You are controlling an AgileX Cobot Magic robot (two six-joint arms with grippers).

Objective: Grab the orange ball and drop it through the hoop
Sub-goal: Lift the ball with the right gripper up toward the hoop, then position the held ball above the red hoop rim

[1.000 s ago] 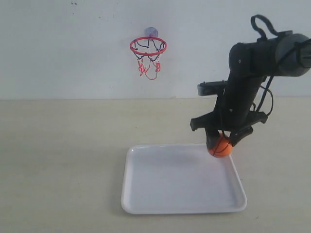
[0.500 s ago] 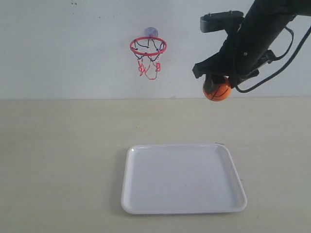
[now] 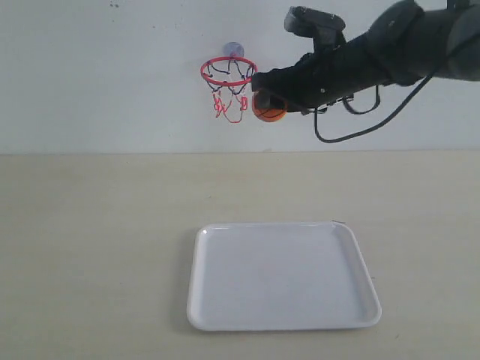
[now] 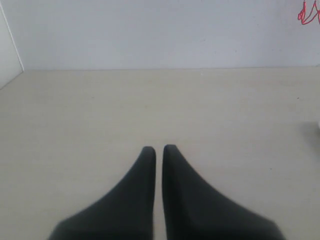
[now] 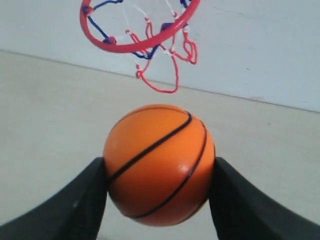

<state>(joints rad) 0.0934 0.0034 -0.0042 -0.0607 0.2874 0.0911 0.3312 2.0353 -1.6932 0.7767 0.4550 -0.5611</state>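
Nearest us lies the white tray [image 3: 196, 277]. Above and beyond it, our right gripper [image 3: 268, 99] is clamped on the orange ball [image 5: 159, 165], beside the hoop [image 3: 228, 84] but under its ring. We judge it must rise before letting go. Our left gripper [image 4: 158, 150] is closed on nothing.

Surface [image 3: 90, 247]: pale beige, matte, uniform in tone. One item lies directly on it, a white rectangular tray [image 3: 282, 277] with rounded corners and a low raised rim. It sits flat, slightly right of centre in the exterior view.
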